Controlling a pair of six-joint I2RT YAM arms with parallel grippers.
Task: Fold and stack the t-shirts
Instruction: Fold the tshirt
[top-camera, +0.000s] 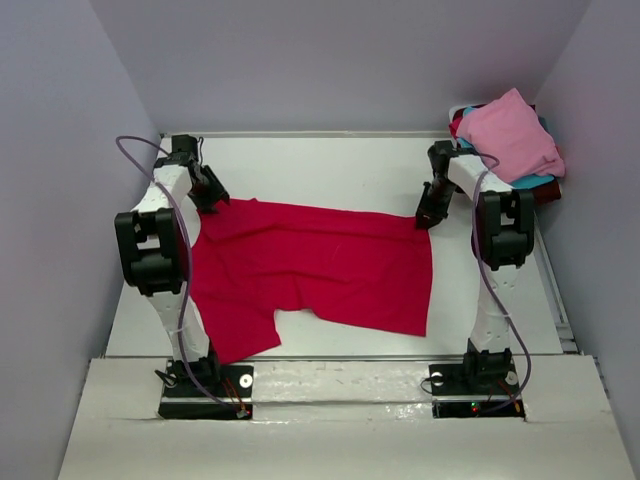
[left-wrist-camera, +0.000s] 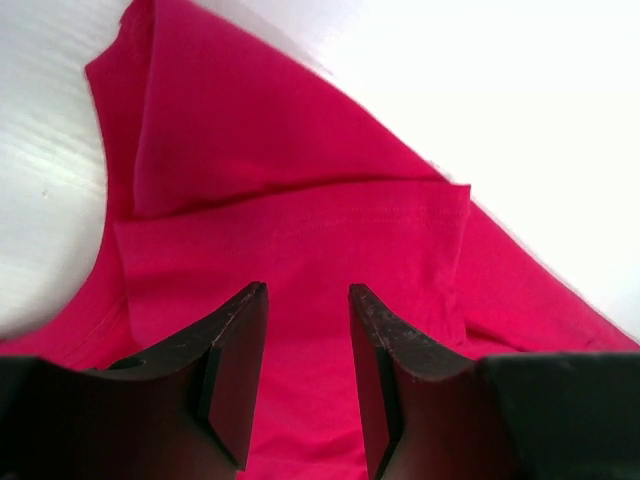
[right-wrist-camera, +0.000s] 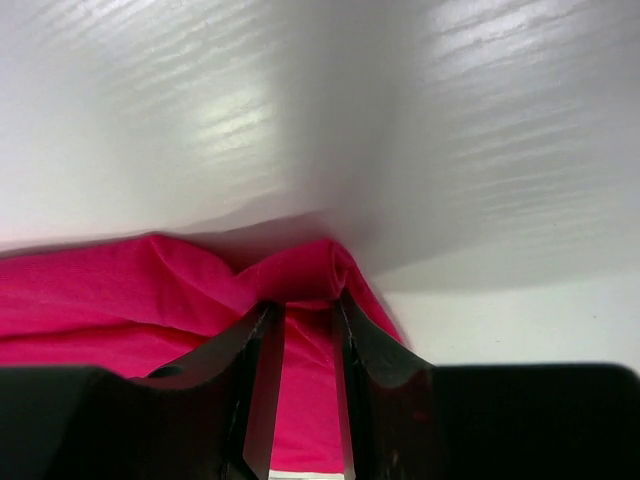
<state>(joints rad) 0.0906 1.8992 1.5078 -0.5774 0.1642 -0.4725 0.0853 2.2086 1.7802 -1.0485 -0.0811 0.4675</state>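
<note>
A crimson-red t-shirt (top-camera: 320, 265) lies spread across the white table (top-camera: 330, 165), with a sleeve towards the front left. My left gripper (top-camera: 215, 200) hovers over its far left corner. In the left wrist view this gripper (left-wrist-camera: 307, 290) stands open, and the red cloth (left-wrist-camera: 300, 180) lies flat below with nothing between the fingers. My right gripper (top-camera: 428, 218) is at the shirt's far right corner. In the right wrist view it (right-wrist-camera: 305, 305) is shut on a bunched fold of the red cloth (right-wrist-camera: 120, 290).
A pile of other t-shirts sits at the back right corner, with a light pink one (top-camera: 510, 135) on top of a teal one (top-camera: 535, 180) and a dark maroon one (top-camera: 548, 192). Grey walls enclose the table on three sides.
</note>
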